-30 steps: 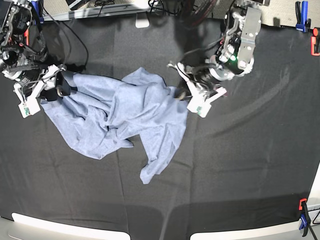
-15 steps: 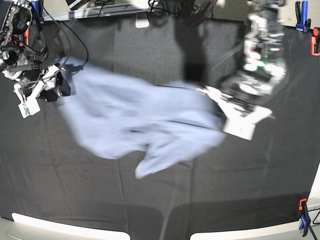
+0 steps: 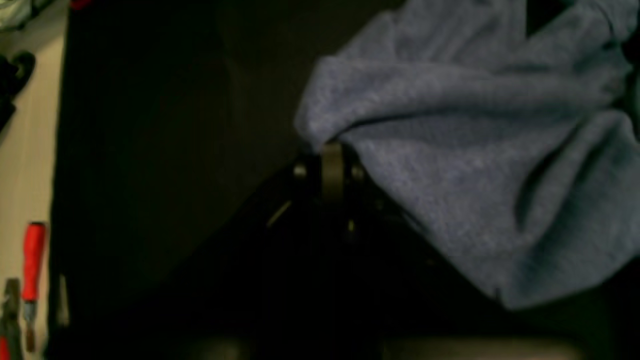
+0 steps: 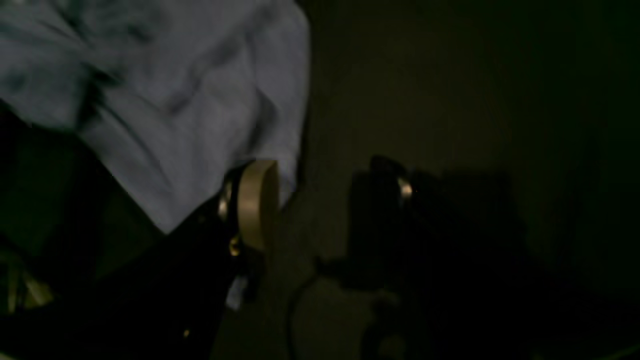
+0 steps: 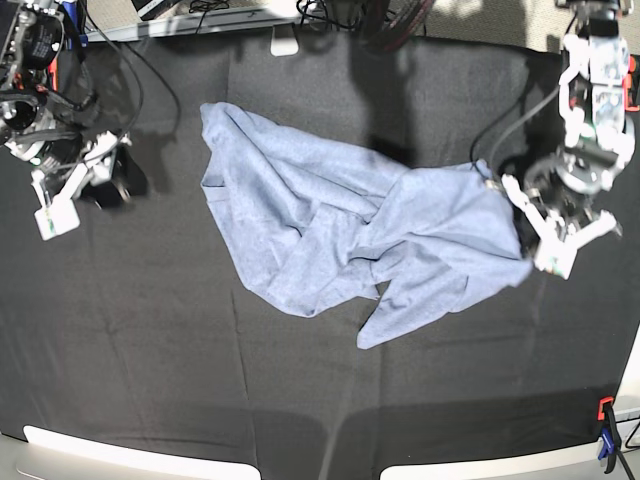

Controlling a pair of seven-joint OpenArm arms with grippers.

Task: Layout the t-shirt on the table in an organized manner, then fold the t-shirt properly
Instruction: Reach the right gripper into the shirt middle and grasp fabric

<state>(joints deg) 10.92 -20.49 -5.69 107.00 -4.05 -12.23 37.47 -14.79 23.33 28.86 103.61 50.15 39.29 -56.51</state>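
Left gripper [image 5: 533, 232] pinches the t-shirt [image 5: 350, 225] edge; right gripper [image 5: 88, 180] spread empty, bare table [image 5: 300, 400] around.

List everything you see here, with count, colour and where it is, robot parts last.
t-shirt: one, light blue-grey, crumpled across the middle of the table, stretched toward the left gripper.
table: one, black cloth cover, fills the base view.
clamps: orange and black, one at the near right corner; red one at the far right edge.
cables: several, black, far left edge.
left gripper: white and black, base view's right, shut on the t-shirt's edge.
right gripper: white and black, base view's left, open, off the t-shirt.
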